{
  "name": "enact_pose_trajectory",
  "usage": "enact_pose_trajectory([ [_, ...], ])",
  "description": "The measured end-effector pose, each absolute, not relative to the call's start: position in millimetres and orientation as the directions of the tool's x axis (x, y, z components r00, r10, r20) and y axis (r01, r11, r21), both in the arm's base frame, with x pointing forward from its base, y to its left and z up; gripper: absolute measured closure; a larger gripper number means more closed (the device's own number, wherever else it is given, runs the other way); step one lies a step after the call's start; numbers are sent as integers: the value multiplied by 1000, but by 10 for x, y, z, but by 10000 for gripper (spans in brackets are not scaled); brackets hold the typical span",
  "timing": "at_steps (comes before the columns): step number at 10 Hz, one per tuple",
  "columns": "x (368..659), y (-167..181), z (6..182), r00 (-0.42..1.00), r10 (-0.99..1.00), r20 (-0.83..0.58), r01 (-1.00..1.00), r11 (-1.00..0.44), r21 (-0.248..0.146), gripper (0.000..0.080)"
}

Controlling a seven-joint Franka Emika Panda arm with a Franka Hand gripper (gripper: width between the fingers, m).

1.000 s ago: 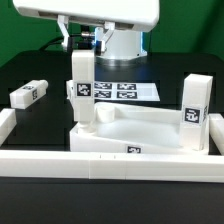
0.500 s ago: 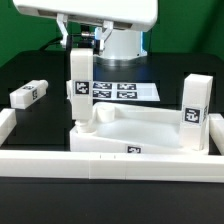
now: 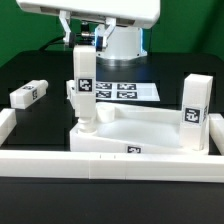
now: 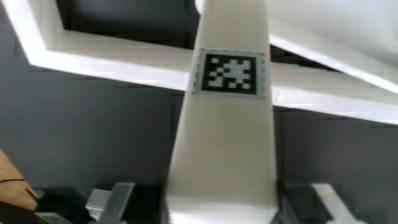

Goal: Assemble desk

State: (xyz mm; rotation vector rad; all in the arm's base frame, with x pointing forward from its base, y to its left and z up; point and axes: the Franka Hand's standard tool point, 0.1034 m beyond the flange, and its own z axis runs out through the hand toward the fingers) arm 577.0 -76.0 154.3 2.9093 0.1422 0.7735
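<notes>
The white desk top [image 3: 160,141] lies as a rimmed tray near the front of the table. My gripper [image 3: 84,47] is shut on the upper end of a white tagged leg [image 3: 85,90]. This leg stands upright with its foot in the top's front corner socket on the exterior view's left. In the wrist view the same leg [image 4: 224,120] runs down between my fingers [image 4: 121,200] to the desk top's rim [image 4: 107,52]. A second leg [image 3: 195,106] stands upright in the corner on the exterior view's right.
A third leg [image 3: 27,94] lies flat on the black table at the exterior view's left. The marker board [image 3: 121,90] lies behind the desk top. White border rails run along the front [image 3: 100,164] and the left side [image 3: 8,122].
The held leg and my gripper have shifted a little toward the exterior view's right, and the leg's tag face has turned slightly. Everything else has stayed put.
</notes>
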Motion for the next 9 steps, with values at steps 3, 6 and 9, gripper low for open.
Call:
enact_pose_trajectory([
  [3, 5758, -758, 1501, 868, 124, 481, 60, -987, 147, 515],
  [6, 5737, -756, 1431, 874, 125, 470, 62, -987, 147, 515],
  [9, 5738, -754, 1400, 874, 126, 469, 63, -987, 149, 515],
])
